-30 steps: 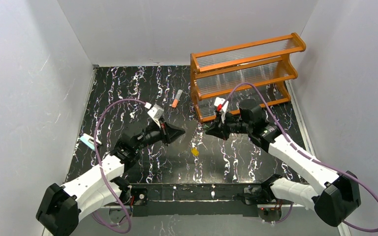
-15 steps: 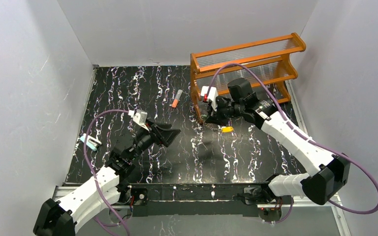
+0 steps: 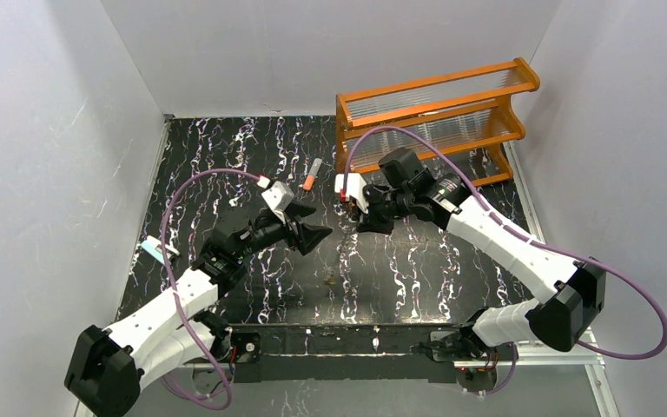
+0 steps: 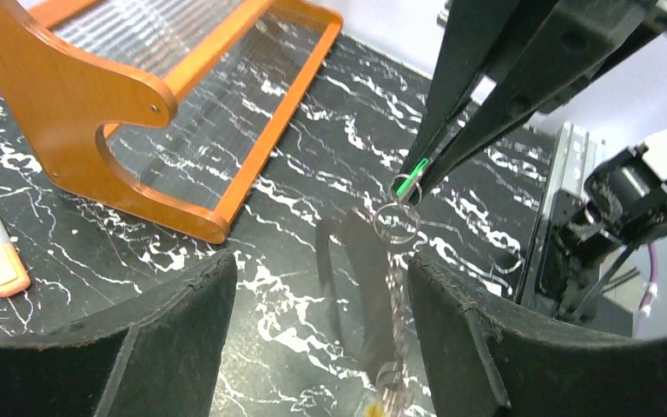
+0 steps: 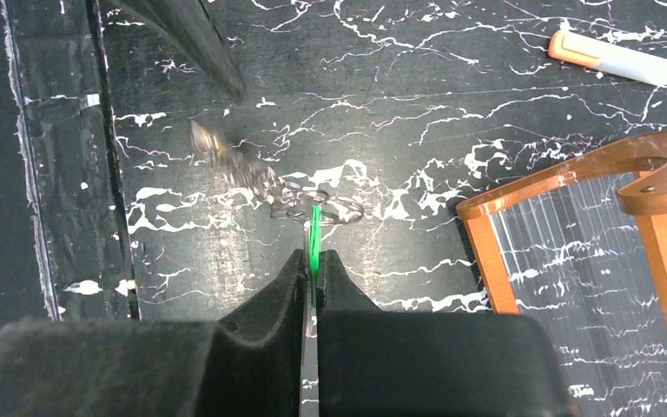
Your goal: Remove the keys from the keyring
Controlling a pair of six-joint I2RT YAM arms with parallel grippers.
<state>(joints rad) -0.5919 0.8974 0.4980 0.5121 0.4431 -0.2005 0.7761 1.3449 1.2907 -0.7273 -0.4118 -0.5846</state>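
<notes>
left gripper [image 3: 314,228]: jaws stand wide apart with nothing between them; it is high over the table, pointing at the right gripper, near the keyring but not touching it
right gripper [image 5: 313,259]: closed tight, pinching the green key by its head
green key [image 5: 315,233]: stands out of the right fingertips; held in the air above the table
keyring [image 4: 396,221]: thin wire rings hanging just under the green key, between the two grippers
yellowish key [image 5: 226,155]: only a blurred streak below and beside the rings; whether it is joined to the keyring I cannot tell
table [image 3: 226,156]: black with white marble veins
orange rack [image 3: 439,91]: wooden frame with clear rods; at the far right, behind the right gripper
tube [image 3: 312,174]: white with an orange end; lying flat just left of the orange rack
</notes>
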